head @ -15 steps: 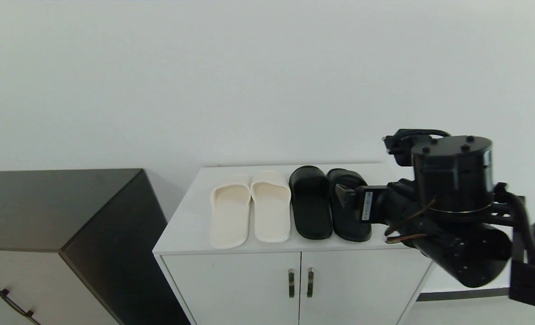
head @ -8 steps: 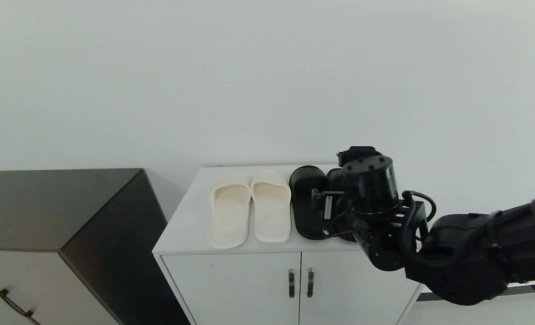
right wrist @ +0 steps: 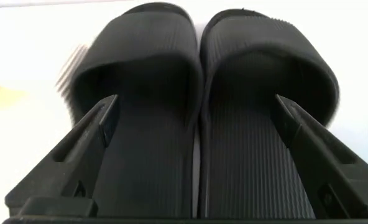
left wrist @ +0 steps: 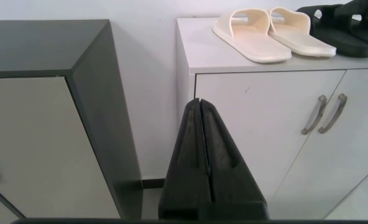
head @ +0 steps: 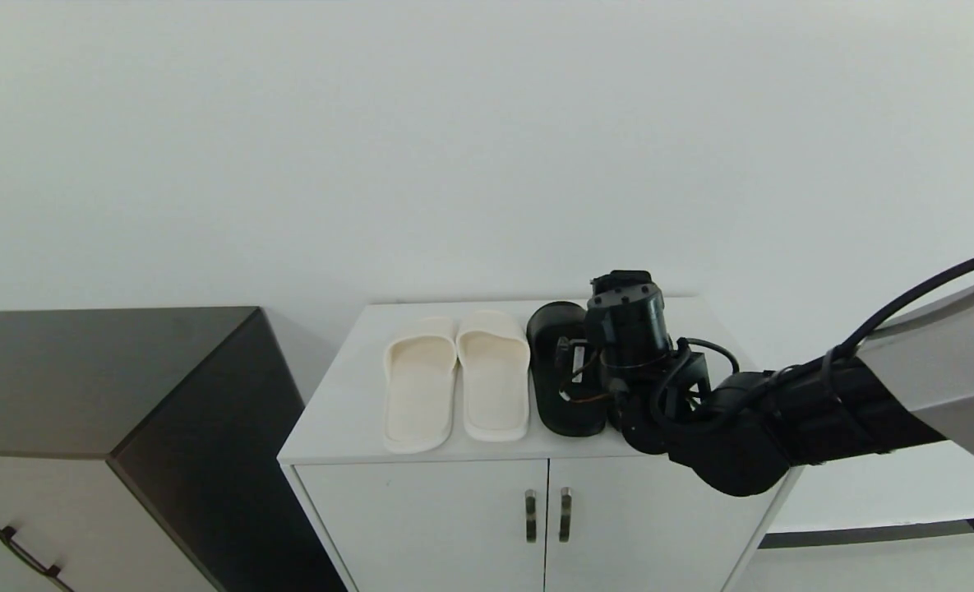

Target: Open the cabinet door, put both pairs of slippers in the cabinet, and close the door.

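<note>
Two pairs of slippers lie side by side on the top surface of the white cabinet (head: 347,411), toes toward the back edge and heels near the front edge; the cream pair (head: 456,380) sits about mid-surface and the black pair (head: 565,386) just beside it toward the right edge; the shoes of each pair touch, which I judge lets one broad pinch take both together; the right arm (head: 766,427) stretches in low over the right front corner, wrist roughly level with the surface; the right gripper (right wrist: 195,109) is spread wide, one finger outside each shoe of the black pair, not yet squeezing; both doors (head: 429,526) are closed, their handles (head: 529,515) meeting at the centre, so opening remains undone; the left gripper (left wrist: 201,106) hangs low before the cabinet's left side, fingers pressed together on nothing, beside a dark cabinet (head: 84,370).
</note>
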You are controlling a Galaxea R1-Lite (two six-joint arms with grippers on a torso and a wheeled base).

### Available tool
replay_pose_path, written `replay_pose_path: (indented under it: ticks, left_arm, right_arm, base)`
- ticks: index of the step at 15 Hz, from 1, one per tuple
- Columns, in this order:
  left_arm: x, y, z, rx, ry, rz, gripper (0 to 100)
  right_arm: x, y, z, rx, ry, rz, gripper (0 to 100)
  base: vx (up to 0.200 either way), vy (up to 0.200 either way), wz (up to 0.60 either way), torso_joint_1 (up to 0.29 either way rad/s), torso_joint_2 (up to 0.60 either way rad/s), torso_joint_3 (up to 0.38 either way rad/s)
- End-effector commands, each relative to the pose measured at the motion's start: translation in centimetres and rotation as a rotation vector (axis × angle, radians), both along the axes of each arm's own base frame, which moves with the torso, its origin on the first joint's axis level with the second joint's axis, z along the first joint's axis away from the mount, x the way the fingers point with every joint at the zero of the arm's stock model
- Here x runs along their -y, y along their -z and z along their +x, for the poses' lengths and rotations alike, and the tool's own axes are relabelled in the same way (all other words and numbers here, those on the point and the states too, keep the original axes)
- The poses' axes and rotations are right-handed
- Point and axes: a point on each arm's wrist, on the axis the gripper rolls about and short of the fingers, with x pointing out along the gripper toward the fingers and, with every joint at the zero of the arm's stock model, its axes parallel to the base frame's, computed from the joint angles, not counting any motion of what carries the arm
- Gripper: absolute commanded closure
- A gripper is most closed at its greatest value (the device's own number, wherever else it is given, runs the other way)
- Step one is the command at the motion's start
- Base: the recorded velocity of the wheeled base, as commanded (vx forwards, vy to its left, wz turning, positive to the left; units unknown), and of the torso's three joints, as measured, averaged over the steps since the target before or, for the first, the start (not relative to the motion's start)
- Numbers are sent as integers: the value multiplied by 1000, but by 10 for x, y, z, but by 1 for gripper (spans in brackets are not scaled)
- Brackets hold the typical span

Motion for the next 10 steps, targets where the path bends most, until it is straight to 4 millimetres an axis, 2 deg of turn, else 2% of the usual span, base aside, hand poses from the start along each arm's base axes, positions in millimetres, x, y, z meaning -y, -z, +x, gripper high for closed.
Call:
replay_pose_path:
  ticks: [1,3,7,8,10]
  left_arm:
    - [0,0,0,0,0,-1,100]
    - [0,0,0,0,0,-1,100]
    - [0,0,0,0,0,-1,100]
    - [0,0,0,0,0,-1,100]
    - [0,0,0,0,0,-1,100]
  right_arm:
    - [-3,9,12,-7,13,-8,0]
    - [-1,21,31,-15,45,-20,0]
    - [5,25,51,-4,60,-25,0]
    - [5,26,53,-5,55,-33,100]
    - [4,27,55,-3,55,-32,100]
  base:
    - [0,0,0,0,0,0]
    - [0,0,0,0,0,0]
    - [0,0,0,0,0,0]
    - [0,0,0,0,0,0]
    - [0,0,0,0,0,0]
